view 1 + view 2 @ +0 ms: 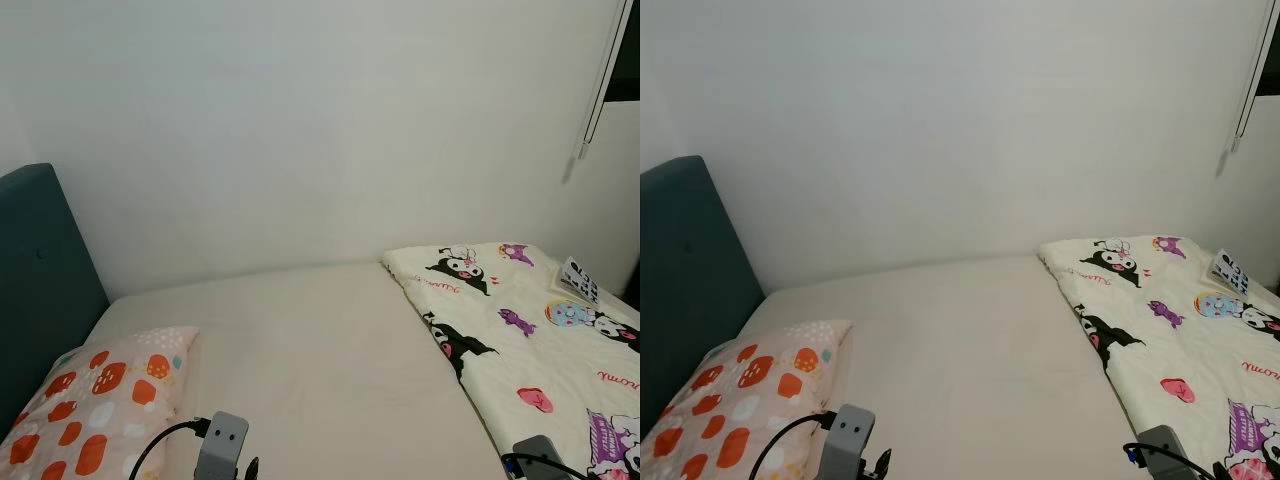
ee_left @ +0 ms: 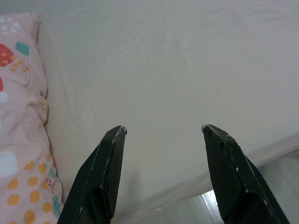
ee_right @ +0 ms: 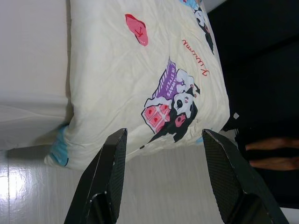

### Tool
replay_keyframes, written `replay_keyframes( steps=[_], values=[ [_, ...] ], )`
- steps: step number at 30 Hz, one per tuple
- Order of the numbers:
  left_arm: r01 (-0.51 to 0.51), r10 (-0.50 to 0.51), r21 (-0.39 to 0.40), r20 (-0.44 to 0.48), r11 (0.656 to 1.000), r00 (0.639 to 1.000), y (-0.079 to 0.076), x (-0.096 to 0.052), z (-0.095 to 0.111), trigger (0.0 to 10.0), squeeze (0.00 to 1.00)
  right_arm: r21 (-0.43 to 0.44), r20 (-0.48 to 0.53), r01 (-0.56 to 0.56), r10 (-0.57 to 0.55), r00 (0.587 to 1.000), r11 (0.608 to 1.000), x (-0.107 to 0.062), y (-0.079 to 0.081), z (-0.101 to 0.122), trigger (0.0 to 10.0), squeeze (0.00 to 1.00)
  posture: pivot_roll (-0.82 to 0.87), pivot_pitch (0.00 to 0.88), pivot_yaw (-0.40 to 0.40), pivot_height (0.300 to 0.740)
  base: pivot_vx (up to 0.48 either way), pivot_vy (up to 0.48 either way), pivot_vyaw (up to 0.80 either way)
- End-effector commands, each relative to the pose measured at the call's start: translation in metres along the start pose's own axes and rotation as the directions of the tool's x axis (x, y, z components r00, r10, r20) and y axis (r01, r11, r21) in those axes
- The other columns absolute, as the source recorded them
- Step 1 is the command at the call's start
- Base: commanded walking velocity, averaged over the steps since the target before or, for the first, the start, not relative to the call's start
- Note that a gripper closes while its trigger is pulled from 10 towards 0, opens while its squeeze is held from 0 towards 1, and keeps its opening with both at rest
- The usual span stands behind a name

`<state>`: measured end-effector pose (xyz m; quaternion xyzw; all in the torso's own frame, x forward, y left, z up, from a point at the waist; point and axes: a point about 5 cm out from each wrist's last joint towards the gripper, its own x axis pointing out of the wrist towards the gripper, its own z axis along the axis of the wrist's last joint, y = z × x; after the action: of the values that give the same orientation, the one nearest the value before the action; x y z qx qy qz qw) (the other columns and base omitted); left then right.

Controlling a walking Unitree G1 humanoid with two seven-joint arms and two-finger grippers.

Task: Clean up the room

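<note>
On the bed (image 1: 330, 350), covered by a plain cream sheet, a pink pillow (image 1: 95, 400) printed with red and orange mushrooms lies at the head end beside the dark teal headboard (image 1: 40, 290). A pale yellow cartoon-print quilt (image 1: 530, 340) is spread over the foot end, and its near part runs out of the head views. Red cursive writing sits on the quilt near the printed figures, too small and tilted to read. A small black-and-white printed item (image 1: 580, 278) lies at the quilt's far edge by the wall — what it is cannot be made out.

At the bottom of the head views only the grey wrist mounts and black cables of the two arms show. The left tool (image 2: 163, 133) hangs with its two black fingers spread wide, grasping nothing, over the bare sheet near the bed's edge, with the pillow just beside it and a strip of pale floor (image 2: 261, 186) below. The right tool (image 3: 161, 135) is likewise spread and empty, above the quilt's corner, where a bit of blue lining (image 3: 58, 149) peeks out — the glossy floor lies beneath. Beyond the quilt in the right wrist view is a dark area with something pinkish in it, too dim to identify.
</note>
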<state>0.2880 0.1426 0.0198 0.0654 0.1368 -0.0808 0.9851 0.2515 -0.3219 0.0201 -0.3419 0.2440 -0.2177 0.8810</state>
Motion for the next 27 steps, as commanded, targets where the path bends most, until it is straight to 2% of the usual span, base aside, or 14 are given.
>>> replay_keyframes(
  steps=[1, 27],
  values=[
    [-0.015, 0.015, -0.011, -0.027, 1.000, 1.000, 0.0045, -0.0034, -0.0077, 10.0, 0.00, 0.011, -0.017, -0.004, 0.004, 1.000, 1.000, -0.0003, -0.0009, -0.0038, 10.0, 0.00, -0.06, 0.092, 0.037, 0.740, 0.000, 0.000, 0.00],
    [-0.022, 0.021, -0.018, -0.025, 1.000, 0.999, 0.0039, -0.0035, -0.0078, 10.0, 0.00, 0.011, -0.021, -0.004, 0.004, 1.000, 1.000, -0.0005, -0.0041, -0.0073, 10.0, 0.00, -0.06, 0.084, 0.023, 0.740, 0.000, 0.000, 0.00]
  ],
)
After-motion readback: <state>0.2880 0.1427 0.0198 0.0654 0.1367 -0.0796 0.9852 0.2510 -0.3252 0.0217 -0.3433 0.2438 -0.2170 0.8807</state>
